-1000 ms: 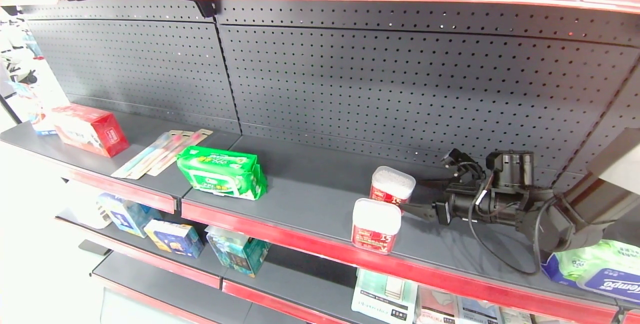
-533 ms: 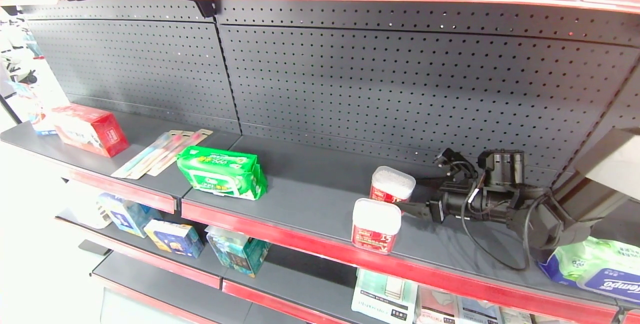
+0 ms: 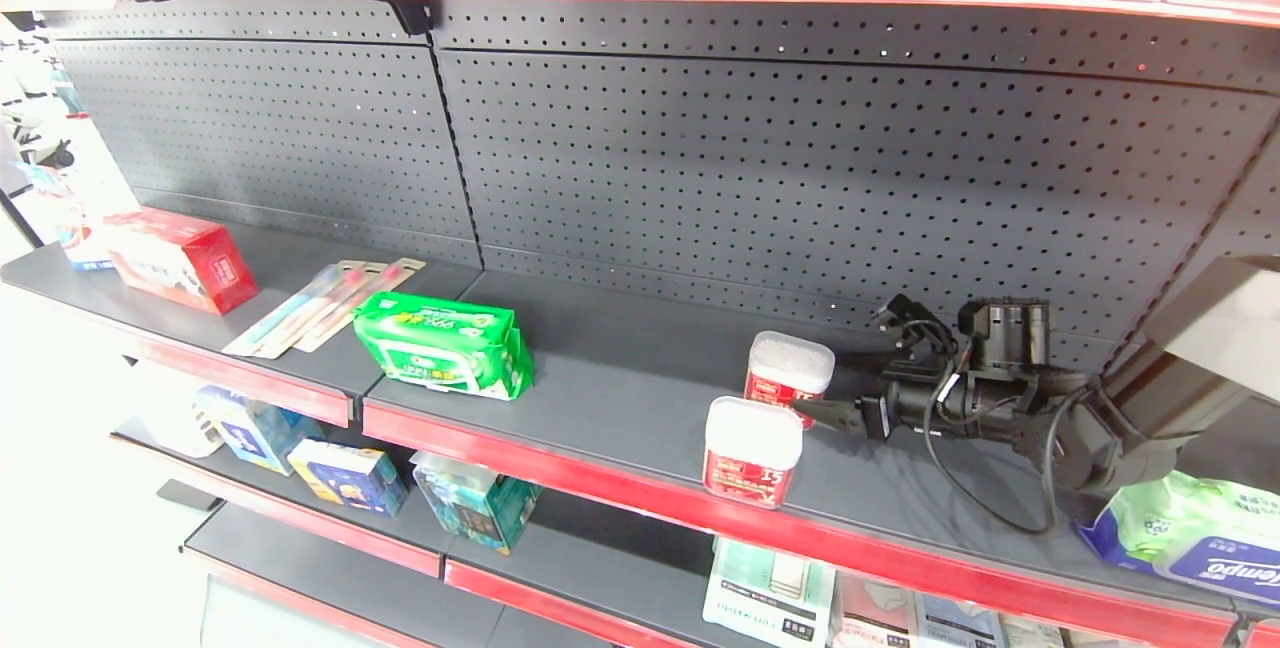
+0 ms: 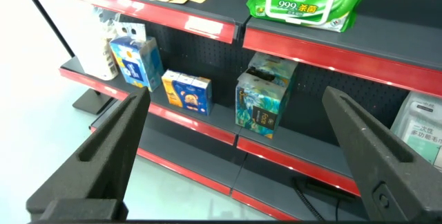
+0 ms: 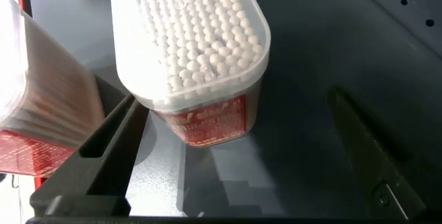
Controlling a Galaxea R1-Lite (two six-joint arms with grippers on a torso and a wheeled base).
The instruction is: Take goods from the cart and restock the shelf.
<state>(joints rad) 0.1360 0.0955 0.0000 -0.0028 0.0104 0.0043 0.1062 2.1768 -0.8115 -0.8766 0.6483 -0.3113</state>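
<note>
1. Since a second ago your right arm has barely moved. Both swab boxes stand where they stood.
2. The right gripper (image 3: 822, 386) now sits just behind and to the right of the front swab box. Its fingers (image 5: 103, 156) are apart, with the rear swab box (image 3: 788, 368) upright between them. You cannot tell whether either finger touches it.
3. The rear swab box rests on the shelf (image 3: 620, 378) just behind the front swab box, so this item looks delivered.
4. The left gripper (image 4: 235, 96) hangs lower than the front swab box and off to its left, facing the lower shelves (image 4: 207, 124). Its fingers are wide apart and hold nothing.
5. What seems left: back the right arm out without tipping the box, then return to the cart. Much bare shelf lies between the front swab box and the green wipes pack (image 3: 443, 344).
</note>
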